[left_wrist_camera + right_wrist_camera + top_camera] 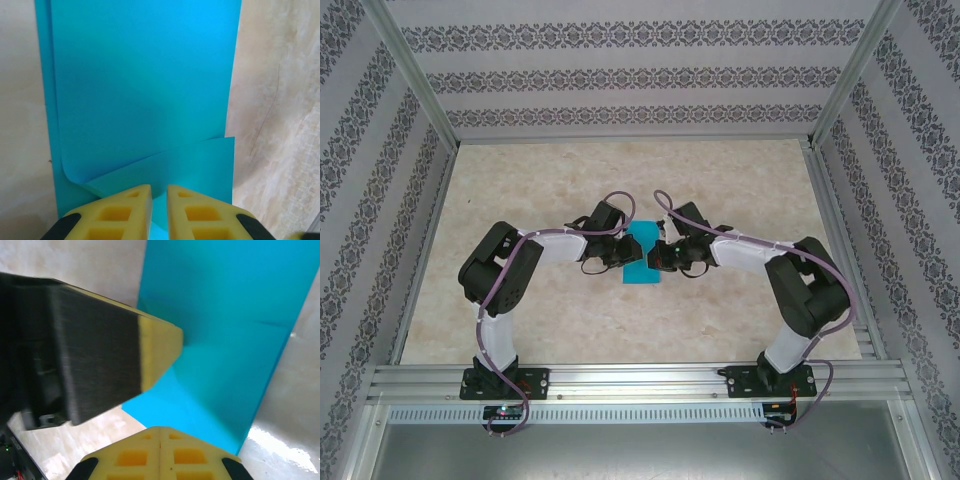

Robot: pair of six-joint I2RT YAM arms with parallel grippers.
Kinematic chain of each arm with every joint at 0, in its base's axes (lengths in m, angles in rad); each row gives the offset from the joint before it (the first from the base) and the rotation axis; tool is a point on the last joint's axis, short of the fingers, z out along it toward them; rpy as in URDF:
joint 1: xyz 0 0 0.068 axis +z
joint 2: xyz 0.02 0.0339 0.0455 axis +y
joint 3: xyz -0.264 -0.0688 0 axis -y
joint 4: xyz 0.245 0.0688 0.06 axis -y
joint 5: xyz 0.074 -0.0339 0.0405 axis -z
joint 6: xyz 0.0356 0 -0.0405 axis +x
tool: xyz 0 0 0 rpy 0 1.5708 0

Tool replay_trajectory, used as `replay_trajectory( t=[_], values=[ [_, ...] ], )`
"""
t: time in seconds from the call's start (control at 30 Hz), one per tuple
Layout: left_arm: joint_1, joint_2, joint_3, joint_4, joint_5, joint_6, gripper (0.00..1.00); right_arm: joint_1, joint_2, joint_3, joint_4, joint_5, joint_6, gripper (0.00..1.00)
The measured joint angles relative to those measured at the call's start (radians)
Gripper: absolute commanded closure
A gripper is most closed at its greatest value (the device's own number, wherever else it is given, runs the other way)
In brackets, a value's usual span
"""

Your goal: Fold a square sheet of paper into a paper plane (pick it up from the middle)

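The thin bright teal-blue paper sheet (140, 90) lies in the middle of the pale marbled surface (280, 125). From the top camera both wrists overlap its sides, so its outline is hard to make out. In the left wrist view its far end is cut off by the frame. A second layer peeks out along one long side, and the near corner is curled over into a slanted flap.

The left tool (159, 191) has its yellow fingers (132, 210) a narrow slit apart, with teal showing in the slit. Whether they pinch the flap cannot be told.

The right tool (160, 435) has its fingers pressed together at the paper's near edge, and any paper between them is hidden.

The left arm (510, 270) and the right arm (800, 285) both bend inward at the elbow, and their wrists meet head-on over the sheet.
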Motion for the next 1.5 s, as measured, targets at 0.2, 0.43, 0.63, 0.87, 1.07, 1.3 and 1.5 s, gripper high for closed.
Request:
replay_trajectory(
  t=[0.2,0.43,0.63,0.87,1.07,1.3,1.5],
  values=[
    [0.000,0.002,0.000,0.000,-0.001,0.003,0.86,0.004,0.077,0.052,-0.040,-0.010,-0.005,0.97],
    [0.000,0.004,0.000,0.000,-0.001,0.006,0.87,0.004,0.140,0.112,-0.061,-0.010,-0.005,0.96],
    [0.000,0.004,0.000,0.000,-0.002,0.007,0.87,0.004,0.163,0.134,-0.097,-0.009,-0.012,0.96],
    [0.000,0.004,0.000,0.000,-0.002,0.013,0.87,0.003,0.170,0.128,-0.110,-0.005,-0.031,0.96],
    [0.000,0.005,0.000,0.000,-0.005,0.014,0.87,0.003,0.158,0.103,-0.087,-0.006,-0.042,0.96],
    [0.000,0.009,0.002,0.000,0.003,0.014,0.87,-0.006,0.117,0.043,-0.070,-0.014,-0.064,0.96],
    [0.000,0.011,0.005,-0.001,0.006,0.014,0.87,-0.021,0.061,-0.016,-0.106,-0.025,-0.083,0.96]
  ],
)
